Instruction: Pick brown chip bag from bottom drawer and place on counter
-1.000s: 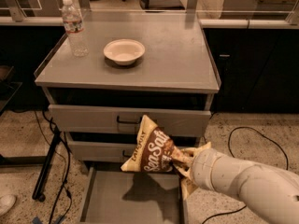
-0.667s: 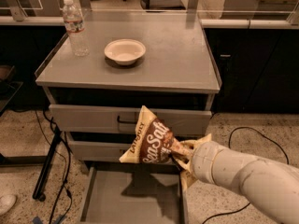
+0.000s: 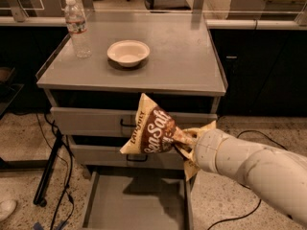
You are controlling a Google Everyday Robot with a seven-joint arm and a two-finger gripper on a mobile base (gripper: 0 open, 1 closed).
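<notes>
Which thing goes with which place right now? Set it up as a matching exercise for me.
Things:
1 brown chip bag
2 water bottle
3 bowl
4 bottom drawer

Places:
A pulled open, down low
B on the counter, far left
C held in the gripper, in front of the upper drawers
D on the counter, right of the bottle

Pairs: 1-C, 2-B, 3-D, 4-A

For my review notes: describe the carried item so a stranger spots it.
In front of the grey cabinet, above the open bottom drawer, the pincer grips the brown chip bag in mid-air. Unlike the white bowl and water bottle on the counter, it is crinkly, lettered "Sea Salt".
</notes>
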